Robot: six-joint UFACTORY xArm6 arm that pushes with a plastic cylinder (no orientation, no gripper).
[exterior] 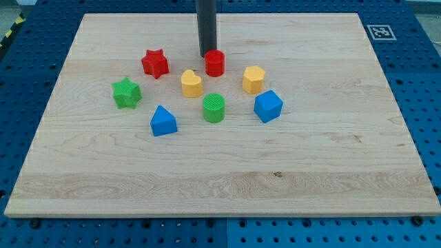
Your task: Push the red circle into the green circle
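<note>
Clawless, the arm's rod tip [206,55] sat touching the red circle [215,63] at its upper left. The approach looked done. Next, the push should drive it down-frame into the green circle [214,108].

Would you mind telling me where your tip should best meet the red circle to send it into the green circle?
No gripping here; I push. My tip sits just behind the red circle, toward the view's top and slightly left. The green circle lies almost straight below it, so I would probably press the red circle's top side at its centre, as its round wall slips off-centre.
</note>
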